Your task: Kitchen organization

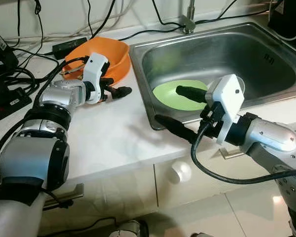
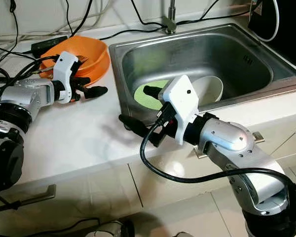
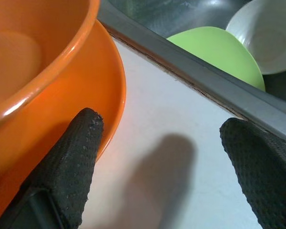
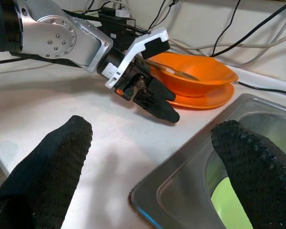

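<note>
Right gripper [image 1: 180,111] fingers spread empty straddling the sink rim [image 1: 147,106]; left gripper [image 1: 119,91], fingers apart, beside orange bowl [image 1: 111,57].

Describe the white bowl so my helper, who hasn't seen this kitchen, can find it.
Start at the steel sink set in the white counter. Inside the basin, a green plate lies flat, and the white bowl sits right beside it. It is the only white, deep dish there; the orange bowl stands outside on the counter.

Head downward; wrists close (shared sink [image 1: 266,59])
</note>
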Robot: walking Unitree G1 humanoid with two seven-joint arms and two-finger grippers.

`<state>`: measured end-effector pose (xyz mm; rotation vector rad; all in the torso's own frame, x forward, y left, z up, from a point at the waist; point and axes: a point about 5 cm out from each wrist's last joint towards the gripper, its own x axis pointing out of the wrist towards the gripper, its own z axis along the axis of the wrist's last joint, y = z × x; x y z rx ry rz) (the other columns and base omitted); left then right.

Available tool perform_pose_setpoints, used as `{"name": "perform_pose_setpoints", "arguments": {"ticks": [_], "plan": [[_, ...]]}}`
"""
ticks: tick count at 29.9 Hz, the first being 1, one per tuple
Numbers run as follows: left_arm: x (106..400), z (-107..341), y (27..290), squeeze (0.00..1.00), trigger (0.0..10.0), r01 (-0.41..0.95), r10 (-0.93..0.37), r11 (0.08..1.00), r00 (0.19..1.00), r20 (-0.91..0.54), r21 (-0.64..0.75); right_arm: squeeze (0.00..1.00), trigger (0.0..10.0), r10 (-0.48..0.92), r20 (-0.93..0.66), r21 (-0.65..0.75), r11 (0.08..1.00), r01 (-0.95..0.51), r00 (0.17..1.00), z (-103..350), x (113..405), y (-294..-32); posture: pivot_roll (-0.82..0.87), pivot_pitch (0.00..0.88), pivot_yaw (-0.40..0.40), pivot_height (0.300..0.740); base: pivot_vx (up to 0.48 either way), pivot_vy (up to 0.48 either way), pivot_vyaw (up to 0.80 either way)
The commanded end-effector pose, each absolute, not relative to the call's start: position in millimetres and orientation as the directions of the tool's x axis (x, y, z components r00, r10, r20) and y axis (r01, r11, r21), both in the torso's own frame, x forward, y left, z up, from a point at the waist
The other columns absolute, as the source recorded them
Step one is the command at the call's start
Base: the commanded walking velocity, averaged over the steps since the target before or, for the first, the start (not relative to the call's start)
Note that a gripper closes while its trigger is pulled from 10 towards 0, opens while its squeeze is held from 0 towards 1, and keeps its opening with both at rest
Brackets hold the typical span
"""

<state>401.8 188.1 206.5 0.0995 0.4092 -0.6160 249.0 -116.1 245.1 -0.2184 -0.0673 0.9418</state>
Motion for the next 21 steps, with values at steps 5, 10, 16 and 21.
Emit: {"name": "perform_pose_setpoints", "arguments": {"ticks": [5,10,16,21], "plan": [[390.9,190.7,193.4,0.0,10.0,0.633,-0.603,0.765,0.637,-0.48,-0.119,0.0,10.0,0.813,-0.024,-0.229,0.562,-0.795,0.581,247.8,250.5,-114.7,0.0,0.083,0.115,0.74,0.0,0.0,0.0],[387.0,194.8,193.8,0.0,10.0,0.67,-0.648,0.727,0.594,-0.478,-0.153,0.0,10.0,0.813,-0.021,-0.234,0.562,-0.793,0.582,248.4,252.0,-115.1,0.0,0.08,0.113,0.74,0.0,0.0,0.0],[378.3,203.2,195.7,0.0,10.0,0.718,-0.699,0.672,0.536,-0.472,-0.179,0.0,10.0,0.814,-0.02,-0.239,0.56,-0.793,0.58,248.8,254.2,-115.5,0.02,0.076,0.108,0.74,0.0,0.0,0.0],[366.7,206.8,193.2,0.0,10.0,0.74,-0.734,0.638,0.501,-0.459,-0.213,0.0,10.0,0.814,-0.016,-0.246,0.559,-0.792,0.58,250.1,257.0,-115.6,0.03,0.074,0.108,0.74,0.0,0.0,0.0]]}}
